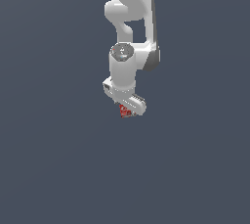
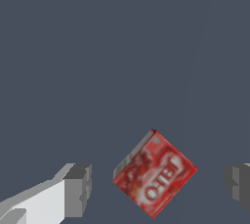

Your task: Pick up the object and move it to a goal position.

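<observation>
The object (image 2: 155, 173) is a small red box with whitish label markings, lying turned corner-on between my two fingers. My gripper (image 2: 158, 189) is open: one grey fingertip (image 2: 78, 190) stands apart on one side of the box, the other fingertip (image 2: 238, 188) apart on the opposite side, neither touching it. In the exterior view the white arm hangs from the top of the picture, and the gripper (image 1: 128, 108) covers most of the object (image 1: 125, 112), of which only a red sliver shows under the hand.
A plain dark grey-blue floor (image 1: 58, 159) fills both views. No other object, container, edge or goal marker shows.
</observation>
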You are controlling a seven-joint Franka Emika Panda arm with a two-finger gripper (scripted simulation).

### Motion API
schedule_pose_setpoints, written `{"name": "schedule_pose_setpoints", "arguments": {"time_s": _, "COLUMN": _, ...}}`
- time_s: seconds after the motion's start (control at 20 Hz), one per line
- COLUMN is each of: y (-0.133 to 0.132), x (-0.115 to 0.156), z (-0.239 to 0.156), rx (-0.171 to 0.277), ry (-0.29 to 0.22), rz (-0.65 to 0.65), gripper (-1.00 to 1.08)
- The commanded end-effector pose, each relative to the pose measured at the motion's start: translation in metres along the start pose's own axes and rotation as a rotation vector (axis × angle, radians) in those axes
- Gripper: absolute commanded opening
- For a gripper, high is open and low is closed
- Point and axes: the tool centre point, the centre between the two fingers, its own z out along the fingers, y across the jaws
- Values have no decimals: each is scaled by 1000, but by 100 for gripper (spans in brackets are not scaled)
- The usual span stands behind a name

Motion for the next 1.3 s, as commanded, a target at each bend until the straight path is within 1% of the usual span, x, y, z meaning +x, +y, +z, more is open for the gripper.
{"name": "schedule_pose_setpoints", "arguments": {"time_s": 0.0, "y": 1, "x": -5, "z": 6, "rx": 0, "ry": 0, "rz": 67, "gripper": 100}}
{"name": "schedule_pose_setpoints", "arguments": {"time_s": 0.85, "y": 10, "x": -37, "z": 40, "rx": -7, "ry": 8, "rz": 512, "gripper": 100}}
{"name": "schedule_pose_setpoints", "arguments": {"time_s": 1.25, "y": 15, "x": -48, "z": 51, "rx": -10, "ry": 15, "rz": 664, "gripper": 100}}
